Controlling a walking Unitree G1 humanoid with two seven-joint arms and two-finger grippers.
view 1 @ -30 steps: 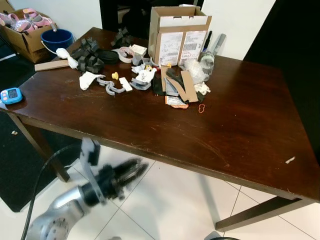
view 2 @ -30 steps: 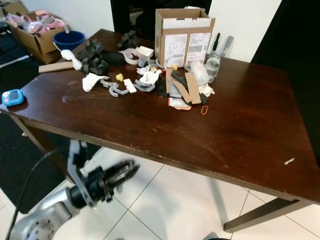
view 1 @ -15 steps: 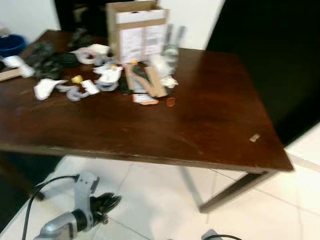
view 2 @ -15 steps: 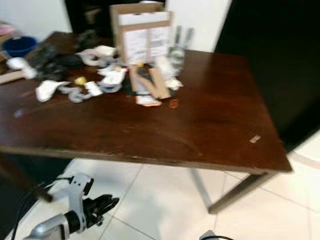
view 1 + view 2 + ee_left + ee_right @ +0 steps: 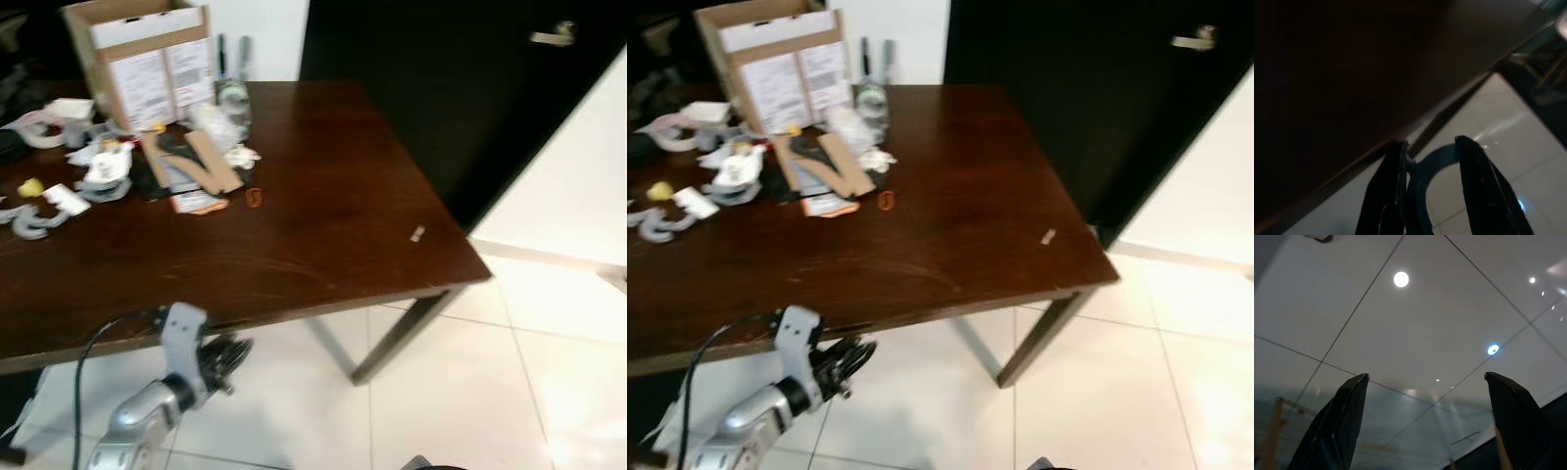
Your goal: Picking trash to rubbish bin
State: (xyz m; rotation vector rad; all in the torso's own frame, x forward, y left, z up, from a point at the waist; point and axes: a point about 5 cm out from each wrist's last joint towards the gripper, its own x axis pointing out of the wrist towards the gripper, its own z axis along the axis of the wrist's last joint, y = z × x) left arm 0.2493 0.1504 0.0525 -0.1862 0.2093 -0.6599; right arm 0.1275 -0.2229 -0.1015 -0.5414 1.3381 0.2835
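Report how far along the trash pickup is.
Done: one grey curved piece appears to be off the table. In hand: the left gripper, below the table edge, grips it. Left: binning it, then the scraps by the cardboard box. Right gripper is open and idle.

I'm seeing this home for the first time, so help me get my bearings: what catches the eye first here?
A dark wooden table dominates, with a heap of scraps and a labelled cardboard box piled at its far left end. Below its near edge, over the white tiled floor, the left gripper holds a grey ring-shaped piece between its fingers. A black door stands behind the table.
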